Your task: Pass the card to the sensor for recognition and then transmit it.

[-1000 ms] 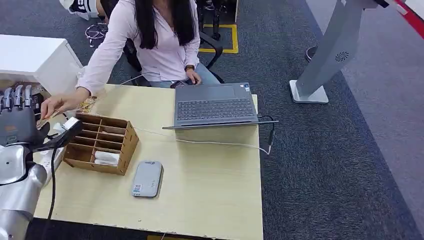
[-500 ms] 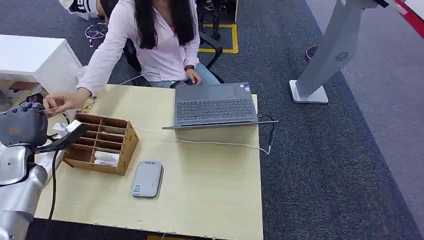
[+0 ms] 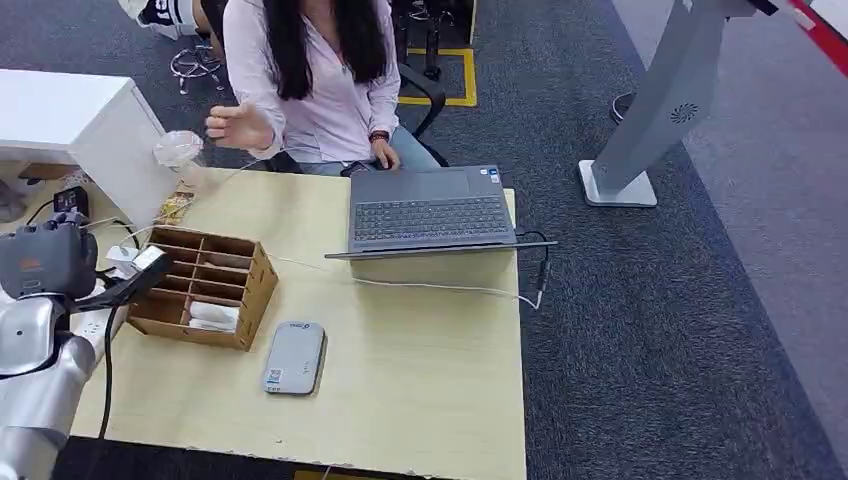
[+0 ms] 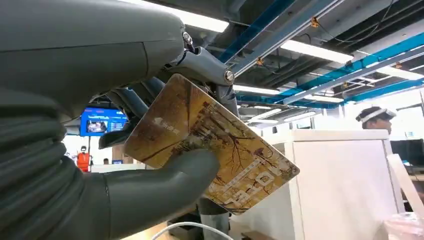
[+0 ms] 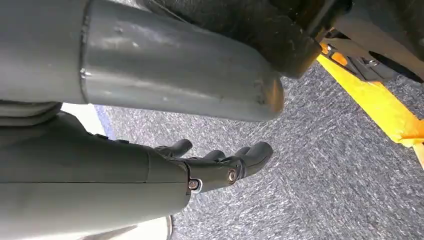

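With card (image 4: 210, 150) pinched in my left hand (image 3: 45, 262) off desk's (image 3: 420, 370) left edge, next: swing over to sensor (image 3: 295, 358) nr front edge. Right hand (image 5: 220, 162) hangs, fingers loosely apart, holding nothing.

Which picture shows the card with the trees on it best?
The left wrist view: the brown tree-patterned card is close up, pinched in the left hand. The head view gives the back of that hand; the right wrist view faces carpet.

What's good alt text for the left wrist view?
The robot's left hand pinches a brown patterned card between thumb and fingers, held up against a ceiling with strip lights. A white cabinet stands behind.
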